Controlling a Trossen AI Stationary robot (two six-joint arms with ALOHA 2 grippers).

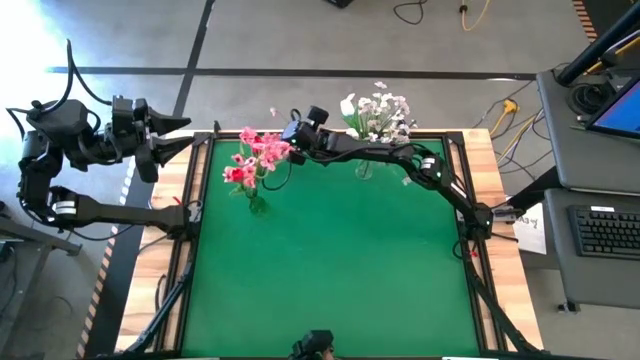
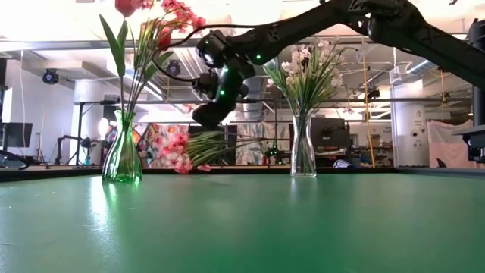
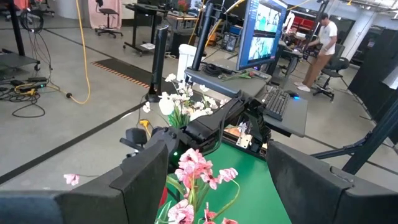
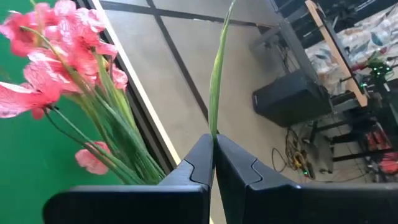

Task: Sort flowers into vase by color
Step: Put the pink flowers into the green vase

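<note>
Right gripper (image 4: pixel 213 152), fingers pinched on a thin green stem (image 4: pixel 217 68), hovers beside the pink-and-red flowers in the far-left glass vase (image 2: pixel 121 155), while the left gripper (image 1: pixel 185 135) waits spread off the table's far-left corner.

Two vases on the table (image 1: pixel 330 270)'s far edge: left vase (image 1: pixel 257 203), right vase (image 1: pixel 364 170)

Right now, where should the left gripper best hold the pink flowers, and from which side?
Grip the bundled green stems just above the vase mouth, under the blossoms: they stand thin, upright, gathered. Come from the robot's left; the right gripper, shut on a leaf, is on the other side.
</note>
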